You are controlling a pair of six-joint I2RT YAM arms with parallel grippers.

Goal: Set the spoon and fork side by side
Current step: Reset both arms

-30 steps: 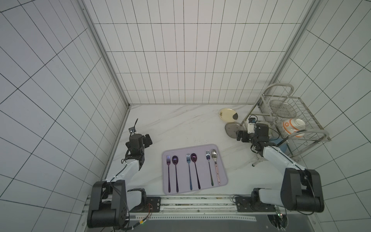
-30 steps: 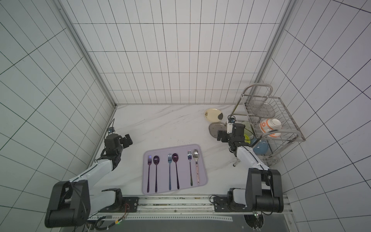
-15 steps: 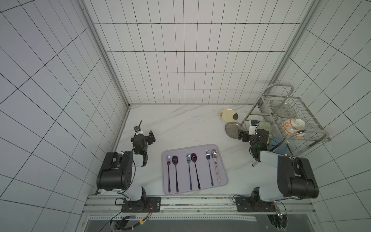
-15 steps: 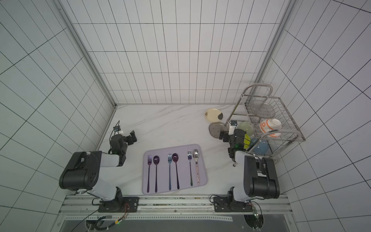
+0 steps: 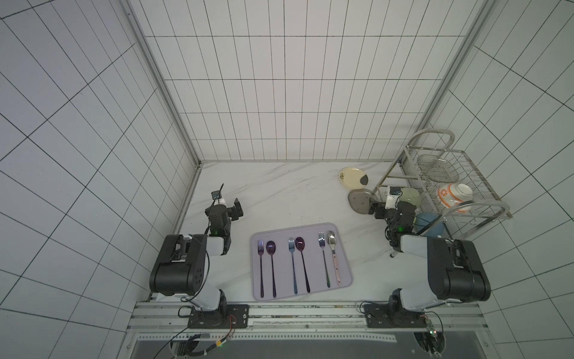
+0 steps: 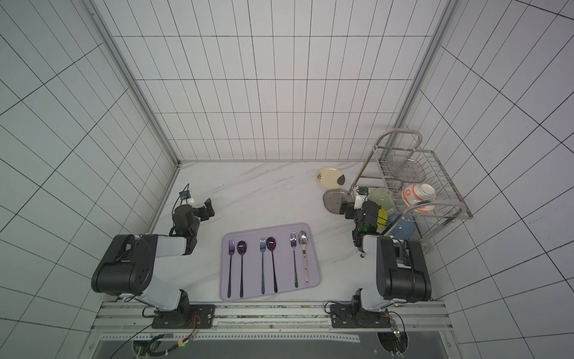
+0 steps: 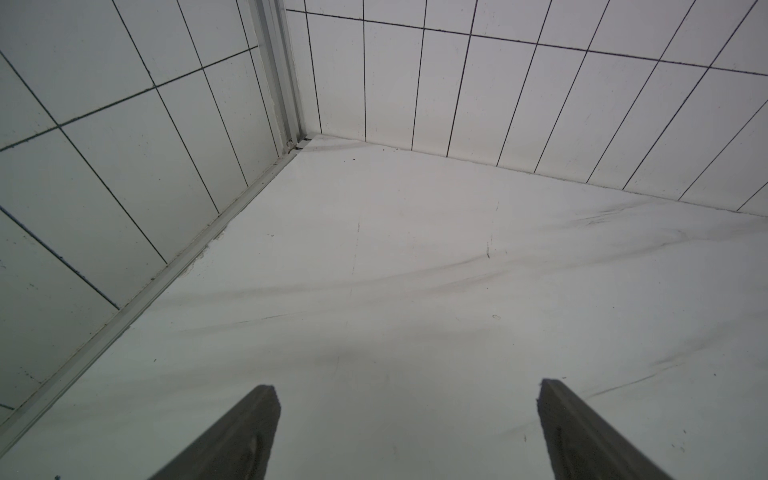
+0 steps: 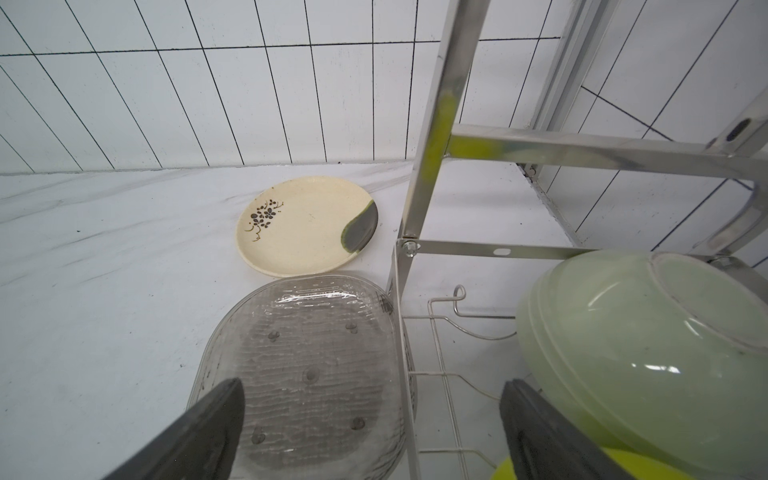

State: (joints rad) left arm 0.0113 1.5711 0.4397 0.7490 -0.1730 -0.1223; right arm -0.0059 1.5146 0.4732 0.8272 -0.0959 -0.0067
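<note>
Judging by the three fork-and-spoon pairs (image 5: 328,258) lying side by side on the lilac tray (image 5: 344,279), placing looks finished: left hand (image 7: 407,432) at nine o'clock and right hand (image 8: 374,432) at three o'clock, both spread and empty, need only retreat.

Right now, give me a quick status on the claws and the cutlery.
Left claw open, empty, over bare counter. Right claw open, empty, by the rack. Forks and spoons paired on the tray; silver spoon beside its fork. Nothing in the way.
</note>
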